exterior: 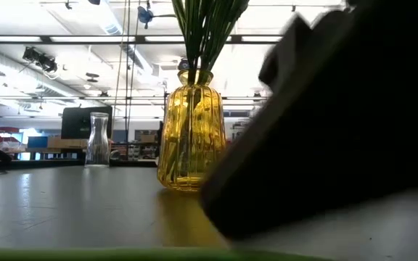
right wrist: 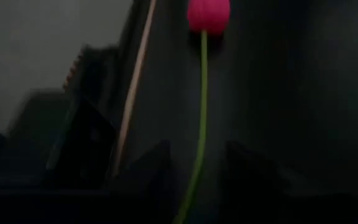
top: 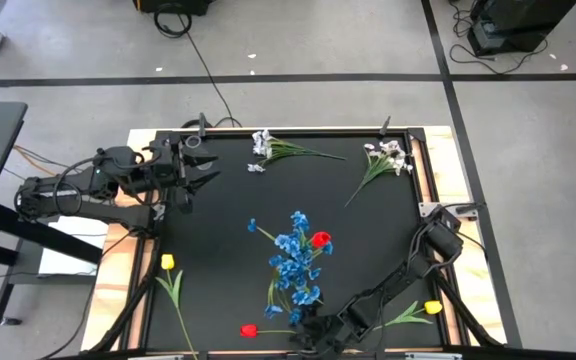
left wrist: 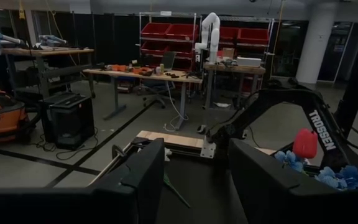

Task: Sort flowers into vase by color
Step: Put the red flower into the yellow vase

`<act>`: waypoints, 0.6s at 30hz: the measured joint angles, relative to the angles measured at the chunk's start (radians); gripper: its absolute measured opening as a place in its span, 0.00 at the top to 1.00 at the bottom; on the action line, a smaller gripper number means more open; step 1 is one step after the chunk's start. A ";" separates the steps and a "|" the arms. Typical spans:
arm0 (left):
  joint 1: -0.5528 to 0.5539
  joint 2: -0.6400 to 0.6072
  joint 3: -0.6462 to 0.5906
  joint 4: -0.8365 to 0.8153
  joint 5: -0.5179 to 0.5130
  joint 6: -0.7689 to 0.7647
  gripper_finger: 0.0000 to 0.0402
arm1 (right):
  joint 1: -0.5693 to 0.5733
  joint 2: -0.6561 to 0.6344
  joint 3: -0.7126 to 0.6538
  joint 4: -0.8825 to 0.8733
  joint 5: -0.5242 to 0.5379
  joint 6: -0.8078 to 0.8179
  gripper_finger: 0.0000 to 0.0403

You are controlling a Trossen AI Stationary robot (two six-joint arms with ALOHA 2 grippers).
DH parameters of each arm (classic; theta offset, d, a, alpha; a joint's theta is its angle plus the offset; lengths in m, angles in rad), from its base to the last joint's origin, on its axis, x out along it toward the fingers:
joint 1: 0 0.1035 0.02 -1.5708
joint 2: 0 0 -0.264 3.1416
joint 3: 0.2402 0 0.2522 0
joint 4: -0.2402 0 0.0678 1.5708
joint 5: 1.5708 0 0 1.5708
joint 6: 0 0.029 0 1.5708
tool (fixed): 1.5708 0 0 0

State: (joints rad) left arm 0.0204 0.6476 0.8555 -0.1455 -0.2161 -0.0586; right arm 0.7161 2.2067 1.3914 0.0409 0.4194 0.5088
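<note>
A red tulip (top: 249, 329) lies on the black mat near the table's near edge, its stem (right wrist: 202, 93) running toward my right gripper (top: 303, 328). That gripper is open and low, with one finger on each side of the stem (right wrist: 194, 163); I cannot tell if they touch it. A yellow glass vase (exterior: 189, 141) mid-table holds blue sprays (top: 294, 262) and one red tulip (top: 320, 240). Yellow tulips lie at the left (top: 167, 262) and right (top: 432, 307). White sprays lie at the far side (top: 261, 146) (top: 388, 155). My left gripper (top: 196, 176) is open and empty at the far left.
A small clear glass vase (exterior: 98, 140) stands farther back on the mat. A raised wooden border (top: 438, 180) frames the mat. My right arm (top: 408, 275) stretches across the near right part of the mat, over the right yellow tulip's leaves.
</note>
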 joint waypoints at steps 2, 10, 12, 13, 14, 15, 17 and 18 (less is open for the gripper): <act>0.000 0.000 0.000 0.000 0.000 0.000 0.54 | -0.010 0.001 0.000 -0.031 -0.048 0.037 0.63; 0.000 0.000 0.000 0.000 0.000 0.000 0.54 | -0.032 -0.002 0.003 -0.106 -0.133 0.045 0.78; 0.000 0.000 0.000 0.000 0.000 0.000 0.54 | -0.035 -0.003 0.003 -0.112 -0.134 0.045 0.84; 0.000 0.000 0.000 0.000 0.000 0.000 0.54 | -0.037 -0.006 0.003 -0.115 -0.136 0.046 0.88; 0.000 0.000 0.000 0.000 0.000 0.000 0.54 | -0.039 -0.009 0.002 -0.120 -0.141 0.047 0.92; 0.000 0.000 0.000 0.000 0.000 0.000 0.54 | -0.039 -0.013 0.002 -0.123 -0.144 0.049 0.96; 0.000 0.000 0.000 0.000 0.000 0.000 0.54 | -0.038 -0.030 -0.001 -0.145 -0.130 0.050 0.98; 0.000 0.000 0.000 0.000 0.000 0.000 0.54 | -0.037 -0.038 -0.003 -0.155 -0.116 0.061 0.97</act>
State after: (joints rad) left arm 0.0204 0.6479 0.8555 -0.1455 -0.2162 -0.0589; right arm 0.6791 2.1690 1.3888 -0.1138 0.3036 0.5693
